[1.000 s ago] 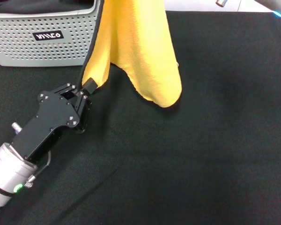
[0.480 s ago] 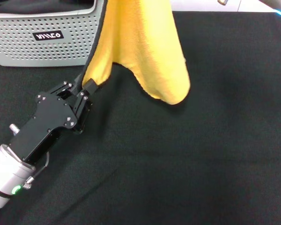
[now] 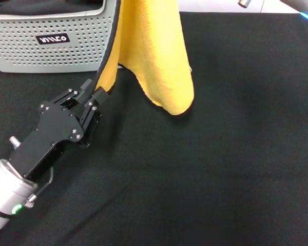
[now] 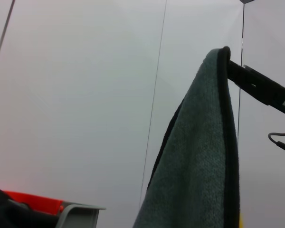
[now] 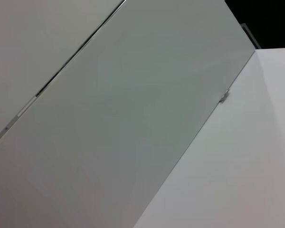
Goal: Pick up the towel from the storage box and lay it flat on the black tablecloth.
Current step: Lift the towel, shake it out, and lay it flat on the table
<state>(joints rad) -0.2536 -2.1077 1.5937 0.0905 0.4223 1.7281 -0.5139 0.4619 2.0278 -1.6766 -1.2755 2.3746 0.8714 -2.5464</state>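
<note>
The towel hangs down from above the top edge of the head view, yellow face towards me, over the black tablecloth. My left gripper is low at the left, part open around the towel's lower left corner, just in front of the storage box. In the left wrist view the towel's grey-blue face hangs from my right gripper, which pinches its top edge. The right gripper is out of the head view. The towel's lower lobe hangs free above the cloth.
The storage box stands at the back left with its black label facing me; dark contents show inside. A red object shows beside the box rim in the left wrist view. The tablecloth stretches right and forward.
The hanging lobe of the towel swung right, then back left. My left gripper opened slightly at the towel's corner, and the left edge now runs straighter.
</note>
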